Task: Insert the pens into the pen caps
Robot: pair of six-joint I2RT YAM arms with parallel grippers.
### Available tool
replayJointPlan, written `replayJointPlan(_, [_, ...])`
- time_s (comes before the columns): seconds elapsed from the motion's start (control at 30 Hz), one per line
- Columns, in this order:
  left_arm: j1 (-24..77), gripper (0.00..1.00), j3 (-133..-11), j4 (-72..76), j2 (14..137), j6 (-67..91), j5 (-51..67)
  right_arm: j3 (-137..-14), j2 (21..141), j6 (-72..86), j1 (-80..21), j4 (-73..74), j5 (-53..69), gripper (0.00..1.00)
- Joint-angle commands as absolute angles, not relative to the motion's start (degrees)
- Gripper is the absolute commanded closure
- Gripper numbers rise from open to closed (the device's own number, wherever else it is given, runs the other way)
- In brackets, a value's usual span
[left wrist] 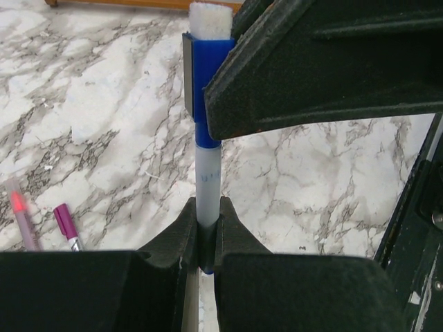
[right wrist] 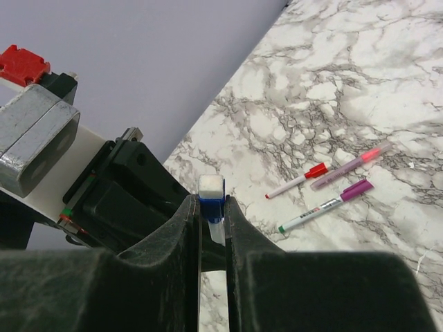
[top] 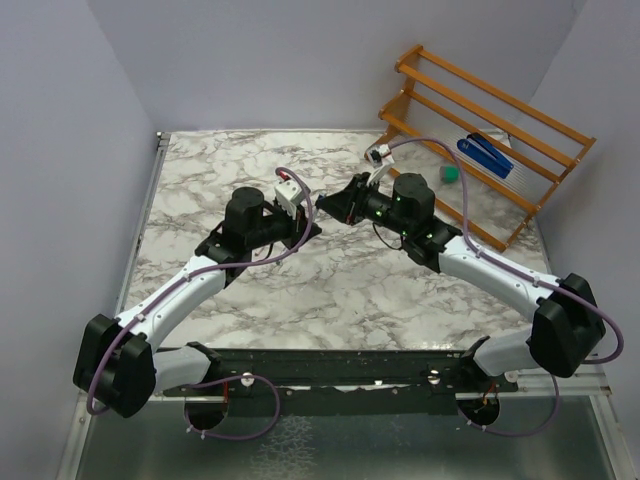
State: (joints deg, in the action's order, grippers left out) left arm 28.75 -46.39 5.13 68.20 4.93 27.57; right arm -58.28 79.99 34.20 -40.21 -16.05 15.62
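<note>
Spanning the gap between the two grippers, one thin pale grey-white plastic stick pen [left wrist: 207, 176] was the item in hand. The left gripper [left wrist: 206, 221] was pinched tight on its barrel, and the right gripper [right wrist: 212, 207] was pressed together on a short blue plastic tube cap [left wrist: 208, 72] with a white end. That cap sat over the pen's upper end, and the pair was held above the white-and-grey marbled table top [top: 250, 160], near its middle. A blue collar showed just below the cap, so the seating looked close to finished, though whether it was pushed fully home could not be told. Three further pens lay together on the marble, well apart from the grippers. A slim white pen with a red cap [right wrist: 297, 181] and a white pen with a purple cap [right wrist: 325, 205] both seemed already capped; for a translucent pink pen with a red tip [right wrist: 348, 167], capping could not be told. No loose caps were seen. Judged status: one insertion nearly complete with release outstanding, and perhaps one pen left.
</note>
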Motion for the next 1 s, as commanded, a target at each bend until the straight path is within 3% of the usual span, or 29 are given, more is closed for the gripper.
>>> replayJointPlan(0.0, [27.81,1.00,-50.89,16.71,65.85,3.33,24.88,-51.53,81.83,35.61,-43.07,-12.85,28.78,0.99])
replayJointPlan(0.27, [27.77,1.00,-52.28,18.12,66.97,1.75,45.16,-50.05,81.79,29.02,-43.08,-17.42,37.84,0.99])
replayJointPlan(0.53, [27.77,1.00,-54.27,20.91,67.92,2.63,59.90,-43.07,82.99,30.38,-43.07,-34.30,50.02,0.99])
replayJointPlan(0.7, [27.77,1.00,-54.67,21.01,67.74,1.96,61.83,-42.74,84.13,30.01,-43.07,-35.76,54.23,0.99])
replayJointPlan(0.97, [27.71,1.00,-52.65,21.01,64.21,0.27,50.31,-45.14,81.00,24.03,-43.07,-21.63,44.74,0.99])
